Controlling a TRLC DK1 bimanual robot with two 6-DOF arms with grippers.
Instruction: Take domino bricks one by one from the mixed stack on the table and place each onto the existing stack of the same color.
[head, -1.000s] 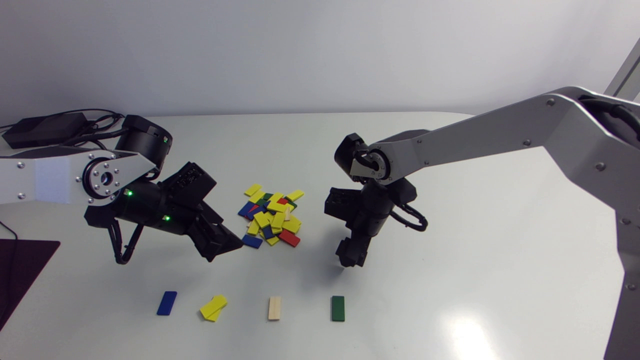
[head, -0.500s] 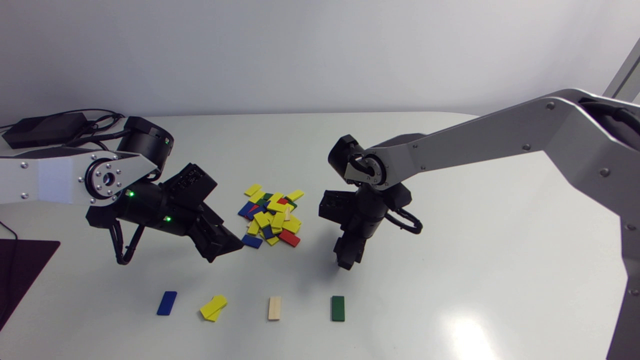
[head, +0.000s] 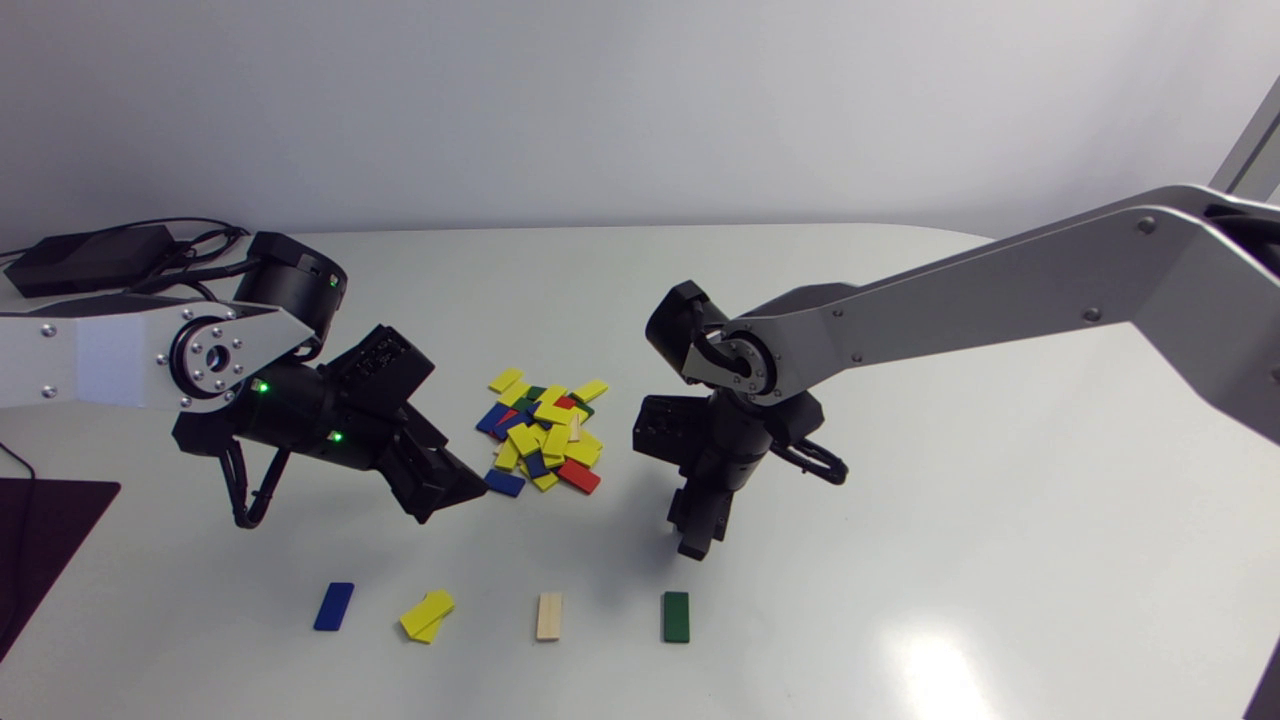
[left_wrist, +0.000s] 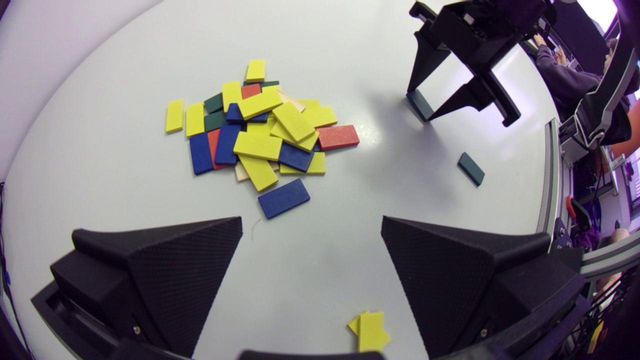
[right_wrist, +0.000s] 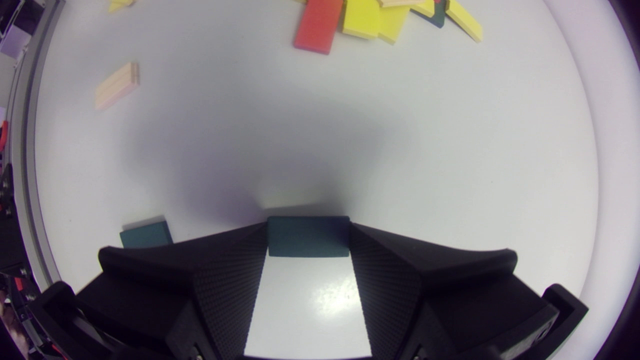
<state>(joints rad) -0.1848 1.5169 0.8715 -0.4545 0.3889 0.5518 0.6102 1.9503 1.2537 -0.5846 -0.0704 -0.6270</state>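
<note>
The mixed pile (head: 545, 435) of yellow, blue, red, green and wood bricks lies mid-table. Along the front edge sit a blue brick (head: 333, 606), a skewed yellow stack (head: 427, 615), a wood brick (head: 548, 616) and a green brick (head: 676, 616). My right gripper (head: 693, 540) points down just behind the green one, shut on a green brick (right_wrist: 307, 237) held across its fingertips. From the left wrist that held brick (left_wrist: 419, 105) shows close to the table. My left gripper (head: 450, 495) hovers open and empty left of the pile, a lone blue brick (left_wrist: 283, 198) ahead of it.
In the right wrist view the green brick on the table (right_wrist: 145, 234) lies just beside one finger. The wood brick (right_wrist: 116, 85) is farther ahead, and a red brick (right_wrist: 318, 25) marks the pile's near edge. A black box with cables (head: 90, 258) sits at the back left.
My right gripper's fingers have closed on the green brick. It has shifted slightly left and toward the front row. The left arm has stayed still.
</note>
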